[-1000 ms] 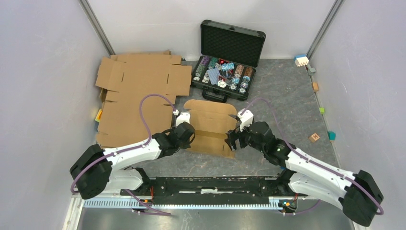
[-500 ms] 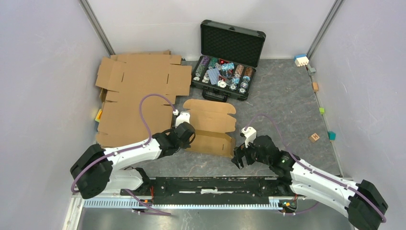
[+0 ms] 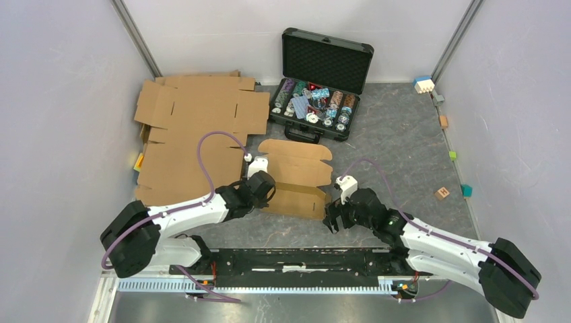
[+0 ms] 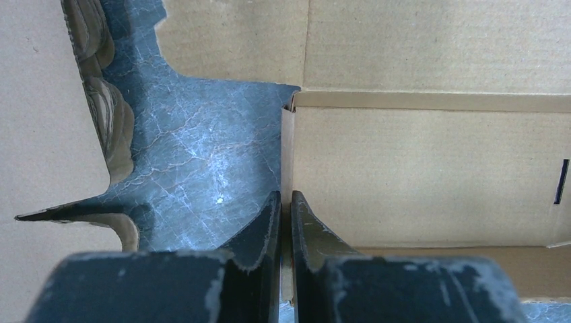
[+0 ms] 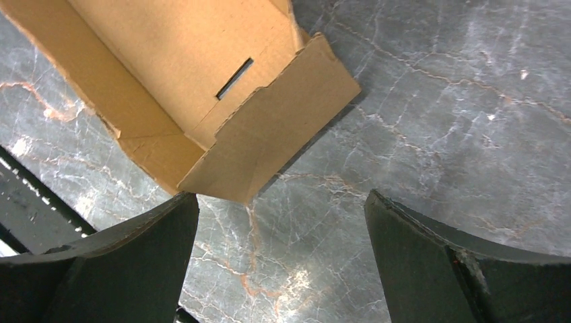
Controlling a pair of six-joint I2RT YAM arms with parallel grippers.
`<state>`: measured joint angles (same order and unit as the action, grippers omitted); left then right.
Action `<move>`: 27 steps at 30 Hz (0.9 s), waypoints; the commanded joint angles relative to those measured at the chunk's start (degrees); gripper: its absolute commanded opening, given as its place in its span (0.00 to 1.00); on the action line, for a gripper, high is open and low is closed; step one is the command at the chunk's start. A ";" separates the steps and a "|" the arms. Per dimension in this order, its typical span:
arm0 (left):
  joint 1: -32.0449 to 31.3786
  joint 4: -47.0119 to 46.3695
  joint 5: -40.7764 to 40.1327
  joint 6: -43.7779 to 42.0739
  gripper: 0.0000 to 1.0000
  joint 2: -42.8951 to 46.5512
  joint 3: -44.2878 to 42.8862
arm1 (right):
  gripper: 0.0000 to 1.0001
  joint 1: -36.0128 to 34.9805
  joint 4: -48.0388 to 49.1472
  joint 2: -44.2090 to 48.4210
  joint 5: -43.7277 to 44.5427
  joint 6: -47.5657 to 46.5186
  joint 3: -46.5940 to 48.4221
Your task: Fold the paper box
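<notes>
Clutter on the grey marbled tabletop (image 3: 404, 148)
Large flat brown cardboard sheets (image 3: 195, 128) lie stacked at the far left; beside them an open black foam-lined case (image 3: 326, 64) holds colourful chips (image 3: 313, 104). Along the right wall (image 3: 512, 101) sit small coloured blocks (image 3: 423, 84), 1 a wooden cube (image 3: 442, 193).

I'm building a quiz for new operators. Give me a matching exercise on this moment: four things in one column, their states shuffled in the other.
Things:
1. left gripper
2. right gripper
3. paper box
4. black case

States:
A. lid up, at the far side
B. jaws wide apart, holding nothing
C. clamped on a cardboard side wall
D. partly folded, lying between the two arms

Pairs: 1-C, 2-B, 3-D, 4-A
</notes>
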<state>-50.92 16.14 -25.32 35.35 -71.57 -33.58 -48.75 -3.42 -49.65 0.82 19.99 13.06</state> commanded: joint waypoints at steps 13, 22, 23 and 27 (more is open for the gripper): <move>-0.66 -1.28 -0.30 2.16 0.08 -0.46 -1.27 | 0.97 -0.29 8.99 -6.05 4.22 0.30 4.23; -0.98 -2.52 0.40 2.64 0.08 -0.51 -1.06 | 0.96 -0.29 11.93 -8.70 3.20 1.77 5.02; -1.03 -2.64 0.45 2.60 0.08 -0.43 -0.88 | 0.96 -0.29 11.96 -8.76 4.40 1.91 5.03; -1.07 -2.61 0.45 2.53 0.08 -0.51 -0.96 | 0.97 -0.29 10.48 -7.75 9.31 1.30 5.74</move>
<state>-51.24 16.10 -25.36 35.38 -71.64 -33.69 -48.77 4.45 -58.24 4.91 21.02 15.75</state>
